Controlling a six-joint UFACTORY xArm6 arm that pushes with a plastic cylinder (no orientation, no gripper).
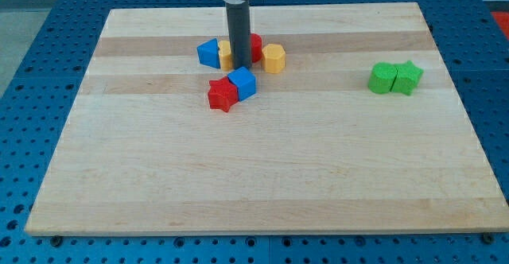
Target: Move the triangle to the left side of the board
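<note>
My tip point(239, 65) comes down as a straight dark rod in the far part of the wooden board point(262, 176), just left of its middle line, ending in the middle of a cluster of 6 blocks; there are no jaws on this rod, so nothing is apart, together or clamped. The blue triangle point(209, 53) lies just left of the rod, at the cluster's left edge, left of the board's middle line yet well short of the left edge; a yellow block point(226, 54), shape unclear, sits between it and the rod, mostly hidden. A red block point(255, 46) peeks out on the rod's right, shape hidden; a yellow hexagonal block point(273, 58) stands just right of that. Directly nearer than my tip, a blue cube point(242, 83) touches a red star point(223, 95) on its left. Well apart, toward the right edge, 2 green blocks point(395, 78) sit touching each other; their exact shapes are hard to make out.
</note>
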